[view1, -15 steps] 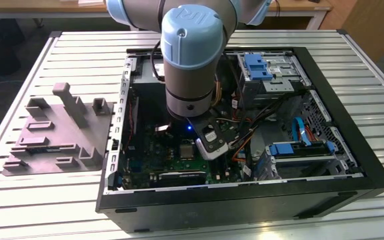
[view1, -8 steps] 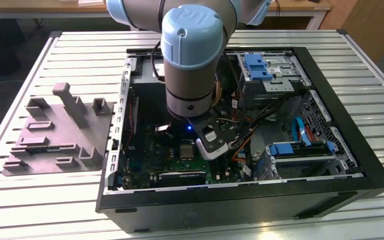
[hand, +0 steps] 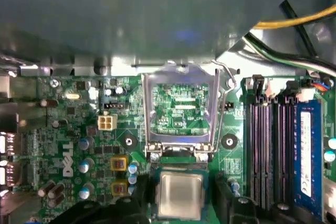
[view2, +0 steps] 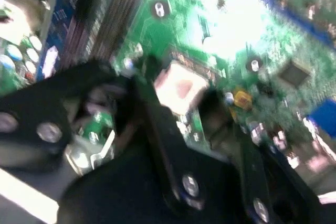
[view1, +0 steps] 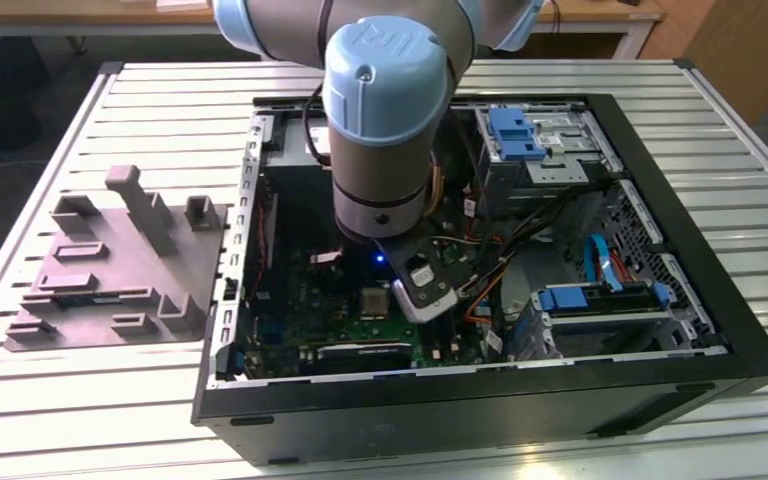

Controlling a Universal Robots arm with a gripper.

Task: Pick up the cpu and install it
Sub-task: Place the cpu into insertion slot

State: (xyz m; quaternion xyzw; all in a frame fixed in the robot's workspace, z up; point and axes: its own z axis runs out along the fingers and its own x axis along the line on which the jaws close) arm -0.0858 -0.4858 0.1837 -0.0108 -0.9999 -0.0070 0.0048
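Fingers: fingers point(hand: 223, 203) are spread wider than the chip, one on each side. Nothing clamped, judging by the first wrist view.
Cpu: cpu point(hand: 180, 195) lies flat btw the two fingers, silvery top up. A dark strip shows on each side btw it and them.
Socket: socket point(hand: 181, 169) frames the cpu, directly under the gap btw the fingers. You can't tell if the chip is fully down in it.
Load frame: hinged metal frame point(hand: 147, 108) stands swung open just beyond the fingertips, w/ green motherboard point(hand: 234, 129) showing through it.
Arm: arm point(view1: 384, 120) reaches down into the open PC case point(view1: 491, 420).
Holder: grey moulded holder point(view1: 111, 275) sits on the bench point(view1: 91, 420), well away from the fingers, outside the case.
Handling: prob. light, thin and stiff. The smooth metal top is likely slippery. Underside contacts and socket pins are likely fragile.
Grip spot: take it by two opposite side edges, w/ a light squeeze. Keep it level, no tilt, no dragging across the socket.
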